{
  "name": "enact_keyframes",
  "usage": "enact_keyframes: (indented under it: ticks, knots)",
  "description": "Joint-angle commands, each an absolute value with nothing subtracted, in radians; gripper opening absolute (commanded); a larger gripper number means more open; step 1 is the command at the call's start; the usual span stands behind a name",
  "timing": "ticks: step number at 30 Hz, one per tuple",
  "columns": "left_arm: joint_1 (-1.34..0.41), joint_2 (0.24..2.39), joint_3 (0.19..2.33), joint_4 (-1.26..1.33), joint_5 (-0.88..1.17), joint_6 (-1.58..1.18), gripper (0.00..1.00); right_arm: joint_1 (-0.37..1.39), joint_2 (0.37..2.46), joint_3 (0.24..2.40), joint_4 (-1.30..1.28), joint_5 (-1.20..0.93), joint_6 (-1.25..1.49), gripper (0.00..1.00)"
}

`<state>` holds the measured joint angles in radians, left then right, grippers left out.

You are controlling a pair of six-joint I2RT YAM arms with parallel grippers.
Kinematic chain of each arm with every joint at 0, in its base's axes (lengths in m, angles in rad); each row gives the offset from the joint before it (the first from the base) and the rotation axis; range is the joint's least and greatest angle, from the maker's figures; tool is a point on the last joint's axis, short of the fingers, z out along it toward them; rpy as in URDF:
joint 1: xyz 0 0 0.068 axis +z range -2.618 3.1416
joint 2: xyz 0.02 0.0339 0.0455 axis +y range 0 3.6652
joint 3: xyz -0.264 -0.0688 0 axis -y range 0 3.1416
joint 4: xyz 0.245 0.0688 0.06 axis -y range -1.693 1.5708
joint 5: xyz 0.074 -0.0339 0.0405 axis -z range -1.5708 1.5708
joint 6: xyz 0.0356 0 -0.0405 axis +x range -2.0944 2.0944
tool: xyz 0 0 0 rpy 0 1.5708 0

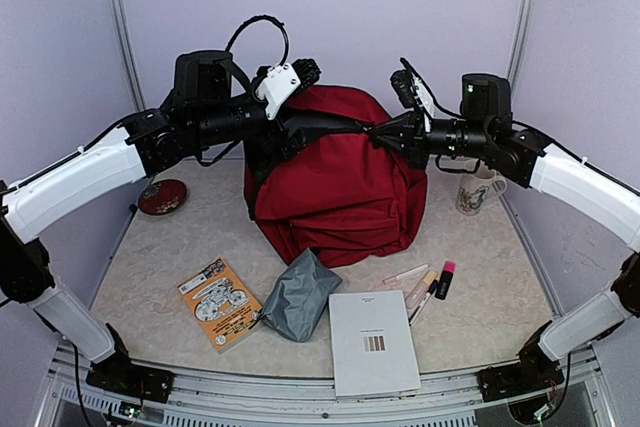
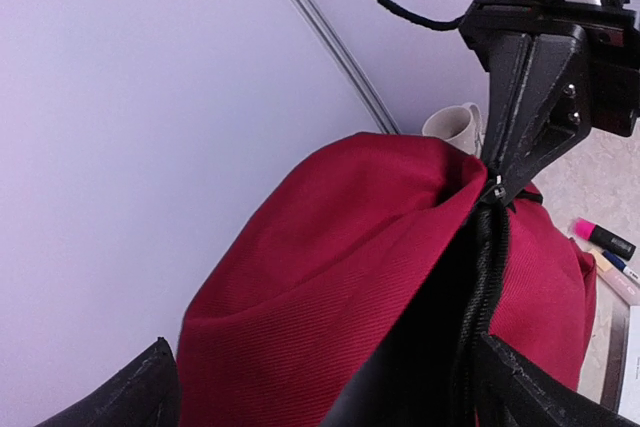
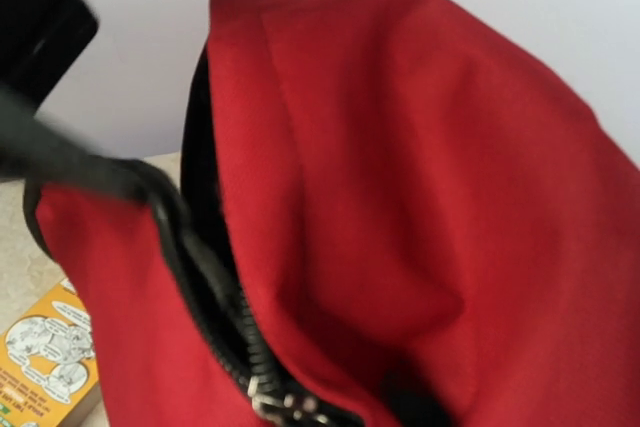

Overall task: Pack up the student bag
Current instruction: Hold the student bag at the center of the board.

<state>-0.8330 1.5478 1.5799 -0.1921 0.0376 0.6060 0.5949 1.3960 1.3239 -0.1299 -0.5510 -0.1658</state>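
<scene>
Status: student bag (image 1: 340, 187) stands upright at back centre of the table (image 1: 160, 247), with its zip partly undone. Your right gripper (image 2: 495, 185) is pinched fully closed on the zip edge at the bag's top, probably to hold the mouth up. Your left gripper (image 2: 320, 347) is spread wide and grips nothing. Bag fabric lies between its fingers, likely lined up to take the other lip. Grey pouch (image 1: 300, 294), orange booklet (image 1: 219, 303) and white notebook (image 1: 373, 340) lie unpacked in front.
</scene>
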Motion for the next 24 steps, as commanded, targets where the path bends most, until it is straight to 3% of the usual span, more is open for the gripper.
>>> enact_keyframes:
  ticks: [1, 7, 17, 21, 24]
  knots:
    - [-0.779, 1.511, 1.612, -0.193, 0.116, 0.555, 0.99, 0.604, 1.362, 1.303, -0.114, -0.567, -0.176, 0.00]
    - [-0.750, 1.486, 1.595, -0.212, 0.209, 0.557, 0.99, 0.604, 1.356, 1.298, -0.117, -0.559, -0.180, 0.00]
    - [-0.756, 1.555, 1.580, -0.097, -0.167, 0.719, 0.99, 0.604, 1.358, 1.302, -0.116, -0.570, -0.183, 0.00]
    - [-0.759, 1.606, 1.589, -0.042, -0.206, 0.772, 0.99, 0.604, 1.358, 1.299, -0.114, -0.578, -0.177, 0.00]
    - [-0.766, 1.631, 1.600, -0.064, -0.170, 0.775, 0.87, 0.604, 1.353, 1.296, -0.119, -0.579, -0.176, 0.00]
